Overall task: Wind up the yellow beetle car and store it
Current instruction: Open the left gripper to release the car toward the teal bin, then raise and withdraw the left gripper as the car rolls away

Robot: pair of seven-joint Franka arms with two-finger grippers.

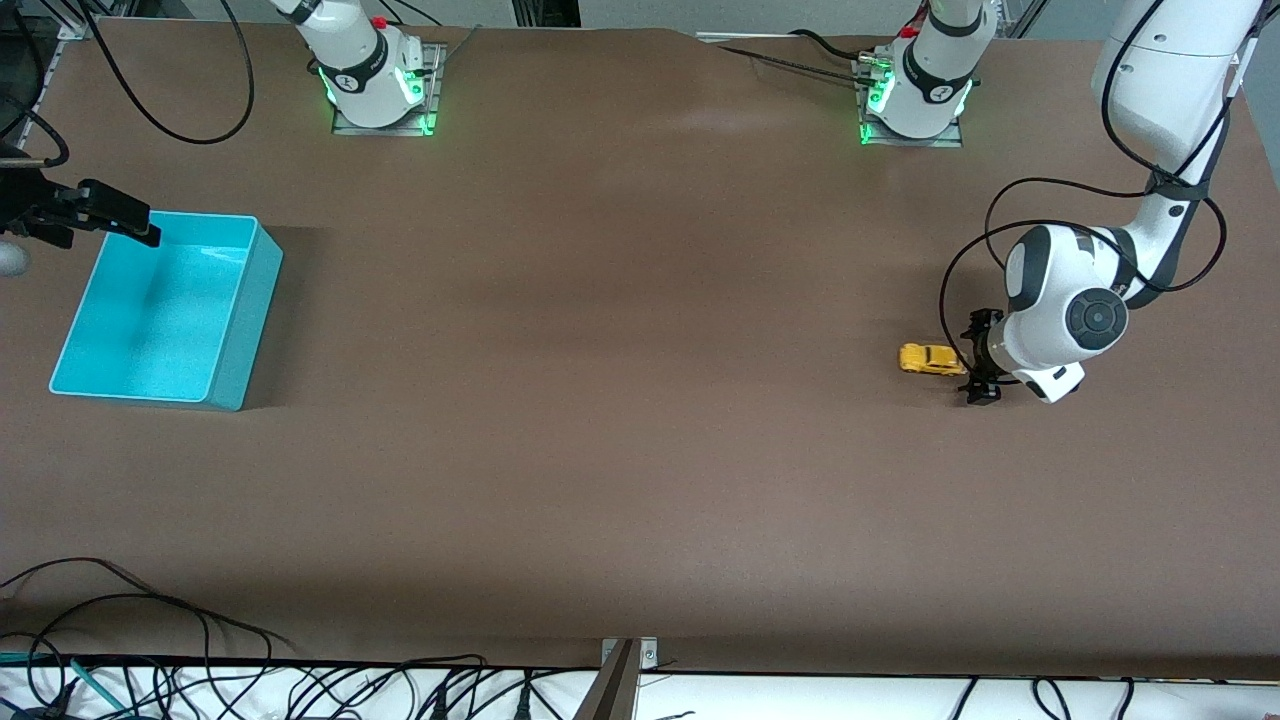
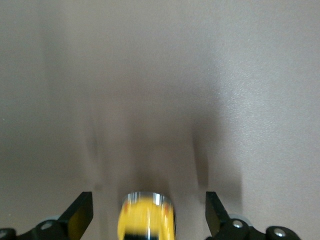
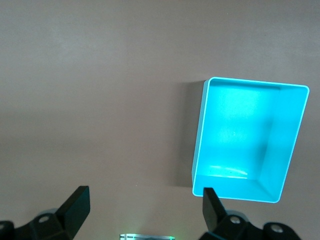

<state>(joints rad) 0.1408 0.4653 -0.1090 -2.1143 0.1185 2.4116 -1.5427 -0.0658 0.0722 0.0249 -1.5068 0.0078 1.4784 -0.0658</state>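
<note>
The yellow beetle car [image 1: 930, 358] sits on the brown table toward the left arm's end. My left gripper [image 1: 975, 358] is low over the table right beside the car, open, with one finger on each side of the car's end. In the left wrist view the car [image 2: 146, 222] shows blurred between the open fingers [image 2: 80, 212], not gripped. The turquoise bin [image 1: 165, 310] stands empty at the right arm's end. My right gripper [image 1: 140, 228] hangs open and empty over the bin's edge that lies farther from the front camera. The right wrist view shows the bin [image 3: 250, 140] past its gripper [image 3: 145, 200].
The arm bases [image 1: 380, 85] [image 1: 915, 95] with green lights stand along the table's edge farthest from the front camera. Loose black cables [image 1: 150, 640] and a metal bracket [image 1: 625, 665] lie along the near edge. The left arm's cable [image 1: 960, 260] loops above the car.
</note>
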